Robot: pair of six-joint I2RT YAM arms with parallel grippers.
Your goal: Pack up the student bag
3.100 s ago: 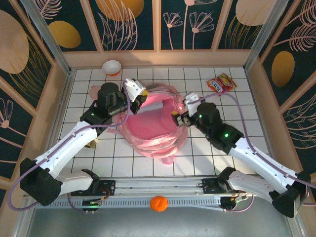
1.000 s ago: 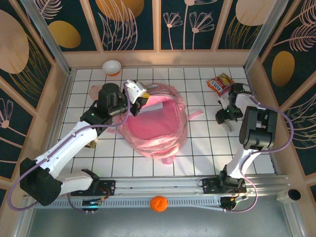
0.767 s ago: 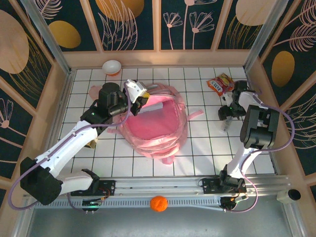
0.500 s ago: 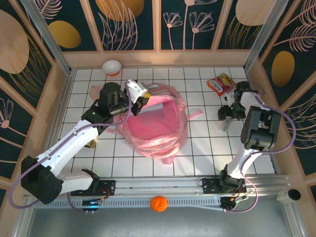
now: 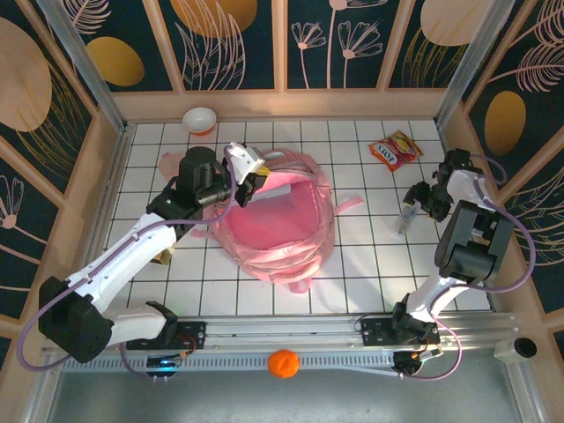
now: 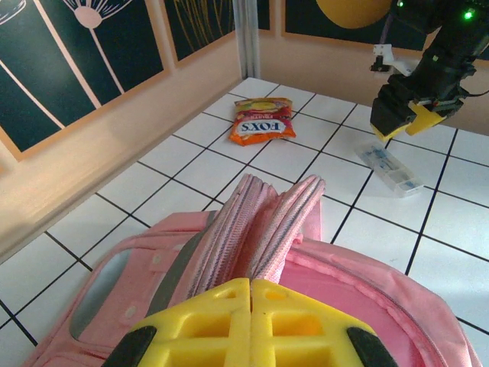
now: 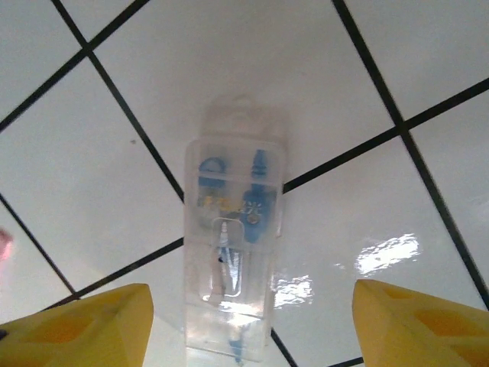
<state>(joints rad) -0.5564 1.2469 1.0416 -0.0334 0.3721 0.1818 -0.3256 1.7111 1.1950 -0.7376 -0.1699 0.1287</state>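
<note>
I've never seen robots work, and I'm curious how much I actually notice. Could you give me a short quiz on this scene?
1. True or false: the left end effector is shut on the pink fabric backpack's opening edge.
2. What lies on the tiles below the right end effector? A: clear plastic case; B: white bowl; C: orange ball.
3. Fill in: the red-orange snack packet lies ____ the backpack.
Key: 1 true; 2 A; 3 outside.
</note>
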